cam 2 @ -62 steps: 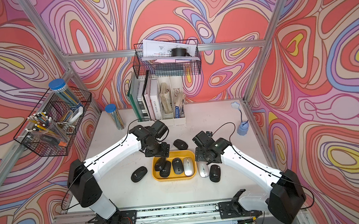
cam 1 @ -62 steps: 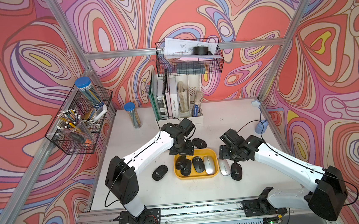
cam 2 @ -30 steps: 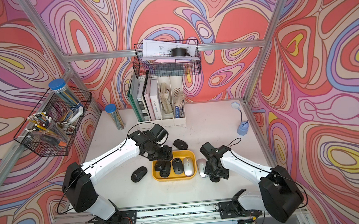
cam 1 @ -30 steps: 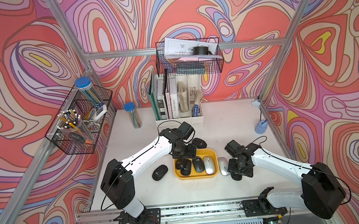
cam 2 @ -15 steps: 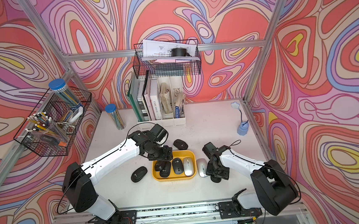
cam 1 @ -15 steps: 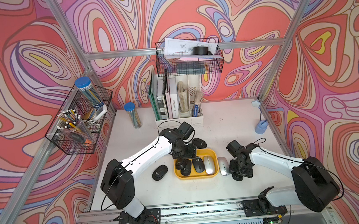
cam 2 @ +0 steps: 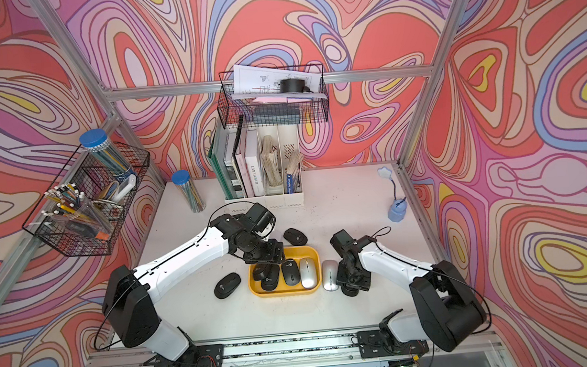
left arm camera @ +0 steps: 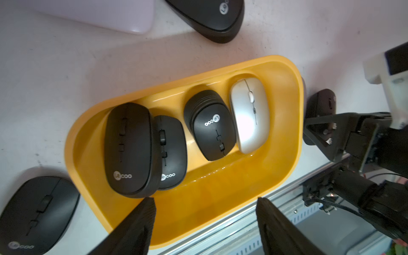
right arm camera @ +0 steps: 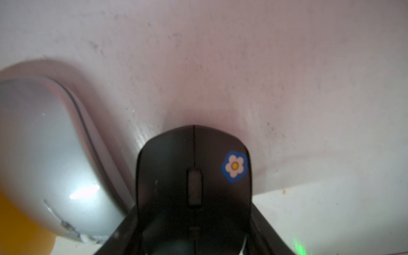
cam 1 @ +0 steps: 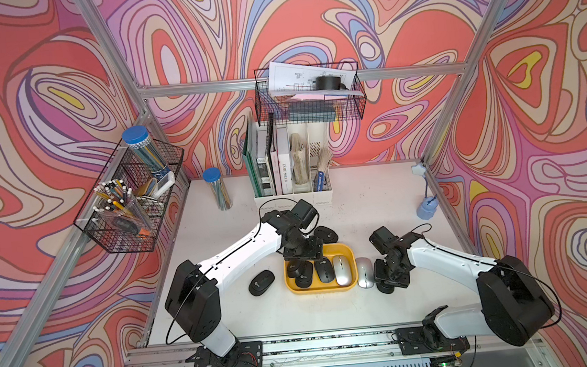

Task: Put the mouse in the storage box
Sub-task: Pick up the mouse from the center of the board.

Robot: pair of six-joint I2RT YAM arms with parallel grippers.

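Swirling red, pink and purple walls (cam 1: pixel 308 29) enclose a white, speckled table (cam 1: pixel 375 199). The yellow storage box (cam 1: pixel 320 290) sits mid-table near the front edge. Toward the right edge, beside a silver mouse (cam 1: pixel 365 276), the right gripper (cam 1: pixel 390 279) pinches the black flower-stickered mouse (right arm camera: pixel 192 167) on the surface. The left gripper (left arm camera: pixel 205 203) hangs over the box, fingers spread.

White-shelled links, bulky black joints. Thin cables loop behind the black left gripper (left arm camera: pixel 205 220) and right gripper (cam 1: pixel 388 282).
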